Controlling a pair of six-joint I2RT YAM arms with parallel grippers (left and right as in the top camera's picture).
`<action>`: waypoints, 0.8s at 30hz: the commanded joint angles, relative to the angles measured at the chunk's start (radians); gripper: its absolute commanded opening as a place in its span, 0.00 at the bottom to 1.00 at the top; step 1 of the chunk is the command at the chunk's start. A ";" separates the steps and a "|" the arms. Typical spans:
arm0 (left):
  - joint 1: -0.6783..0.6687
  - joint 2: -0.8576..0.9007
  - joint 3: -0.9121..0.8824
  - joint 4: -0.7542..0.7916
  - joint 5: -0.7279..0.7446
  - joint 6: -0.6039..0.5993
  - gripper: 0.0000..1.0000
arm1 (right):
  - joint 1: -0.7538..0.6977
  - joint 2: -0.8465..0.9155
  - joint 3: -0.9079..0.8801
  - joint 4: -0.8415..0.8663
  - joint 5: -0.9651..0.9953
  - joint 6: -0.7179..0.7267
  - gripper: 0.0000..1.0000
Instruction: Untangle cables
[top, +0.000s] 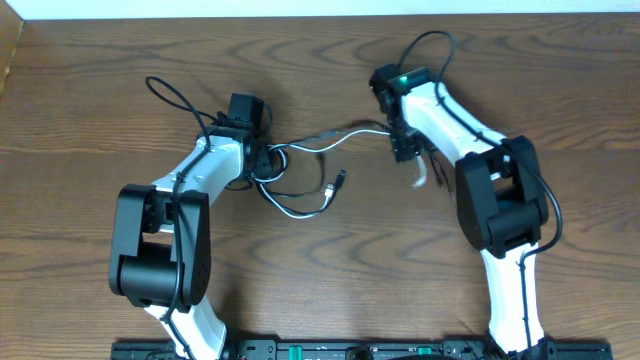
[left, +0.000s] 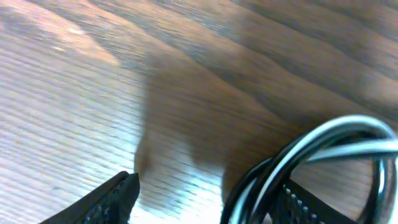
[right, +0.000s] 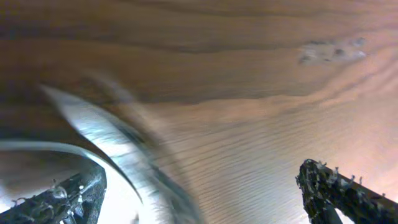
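Note:
The black cable and the white cable lie tangled on the table between the arms, with a small plug end at the front of the tangle. My left gripper sits at the tangle's left side. In the left wrist view it is open, and a black and white loop lies just inside its right finger. My right gripper is at the right end of the strands. In the right wrist view it is open, with a blurred pale cable beside its left finger. A white end piece hangs next to it.
The brown wooden table fills the view. Thick black arm wires loop behind the left arm and above the right arm. The table's far edge meets a white strip at the top.

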 joint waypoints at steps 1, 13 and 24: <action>0.008 0.023 -0.017 -0.010 -0.052 -0.010 0.68 | -0.029 0.040 -0.029 0.004 0.006 0.043 0.97; 0.008 -0.002 -0.005 -0.010 0.165 0.051 0.71 | -0.049 0.040 -0.028 0.035 -0.109 -0.007 0.99; 0.008 -0.207 -0.005 -0.069 0.280 0.089 0.73 | -0.047 -0.092 0.007 0.042 -0.378 -0.177 0.99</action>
